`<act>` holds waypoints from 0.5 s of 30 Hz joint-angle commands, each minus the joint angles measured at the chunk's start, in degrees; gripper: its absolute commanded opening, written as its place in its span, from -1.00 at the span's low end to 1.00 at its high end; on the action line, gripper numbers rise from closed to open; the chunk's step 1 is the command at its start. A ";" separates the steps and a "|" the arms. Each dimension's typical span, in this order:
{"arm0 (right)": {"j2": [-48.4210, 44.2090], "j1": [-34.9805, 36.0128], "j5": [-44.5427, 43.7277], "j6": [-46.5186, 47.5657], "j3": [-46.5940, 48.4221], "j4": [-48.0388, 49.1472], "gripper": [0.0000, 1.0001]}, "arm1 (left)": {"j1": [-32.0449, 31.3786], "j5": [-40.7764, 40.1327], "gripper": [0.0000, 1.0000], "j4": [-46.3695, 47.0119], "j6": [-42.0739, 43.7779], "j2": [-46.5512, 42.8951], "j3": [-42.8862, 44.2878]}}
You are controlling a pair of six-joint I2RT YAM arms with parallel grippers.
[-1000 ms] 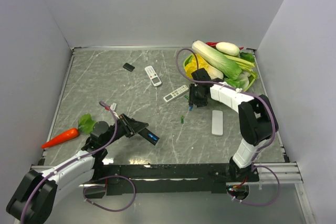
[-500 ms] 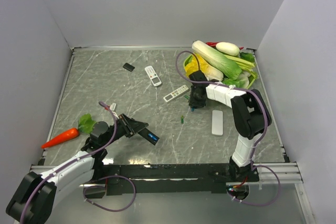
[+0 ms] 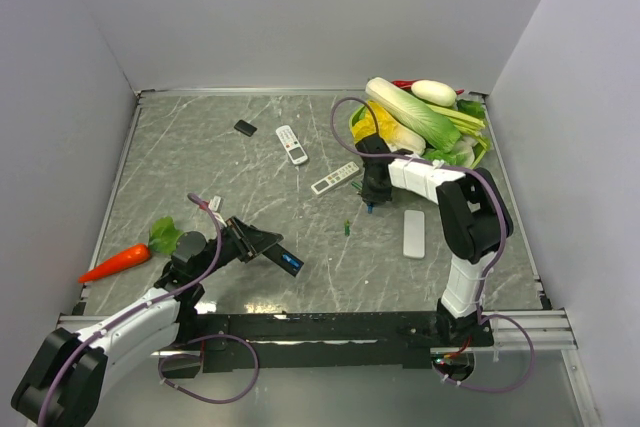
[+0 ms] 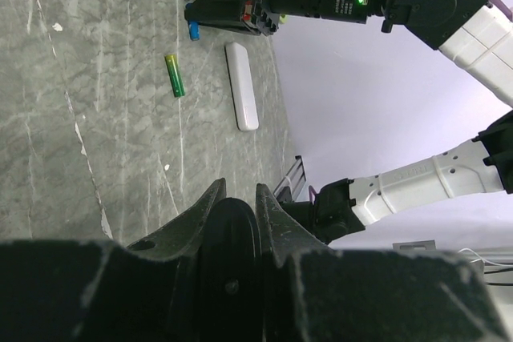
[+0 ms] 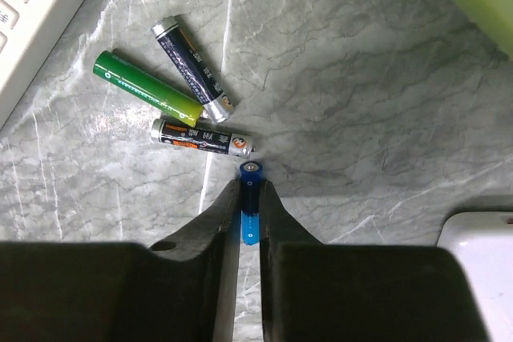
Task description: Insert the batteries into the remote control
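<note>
My left gripper [image 3: 262,244] is shut on a black remote control [image 3: 284,260] with a blue end and holds it well above the table; in the left wrist view the jaws [image 4: 238,191] clamp its dark body [image 4: 228,238]. My right gripper [image 3: 370,201] is down at the table beside the vegetable bowl, shut on a small blue battery [image 5: 251,198]. Just beyond its tips [image 5: 251,184] lie a black battery [image 5: 200,139], a green battery [image 5: 148,88] and a dark blue battery [image 5: 191,68]. Another green battery [image 3: 347,228] lies apart on the table and also shows in the left wrist view [image 4: 175,74].
A white remote [image 3: 334,178] lies by the right gripper, another white remote [image 3: 292,144] farther back, and a white oblong piece [image 3: 414,233] to the right. A small black piece [image 3: 245,127] lies at the back. A bowl of vegetables [image 3: 425,122] stands back right, a carrot [image 3: 115,262] front left.
The right arm's elbow has swung a little towards the back and its gripper has shifted slightly right over the batteries. The left arm and its remote have not moved.
</note>
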State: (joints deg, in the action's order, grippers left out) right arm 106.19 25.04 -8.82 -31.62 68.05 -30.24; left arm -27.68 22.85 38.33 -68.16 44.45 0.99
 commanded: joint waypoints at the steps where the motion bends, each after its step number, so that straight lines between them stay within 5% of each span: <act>1: -3.34 0.89 -1.21 1.64 -2.04 1.67 -0.91 | -0.18 1.05 -0.98 3.51 -0.13 -0.15 -3.63; 7: -11.86 4.05 0.38 5.59 -5.38 3.69 -1.00 | -0.18 1.93 -0.98 7.02 -1.88 1.78 -3.89; 15: -30.13 19.25 5.19 15.96 -10.12 16.57 -1.00 | -0.18 2.02 -0.98 9.13 -3.73 2.66 -3.37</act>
State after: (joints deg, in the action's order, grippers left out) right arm 88.09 37.76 -7.60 -22.02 60.38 -24.71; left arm -27.68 24.10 42.59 -70.30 47.16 0.99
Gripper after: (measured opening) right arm 0.168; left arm 0.227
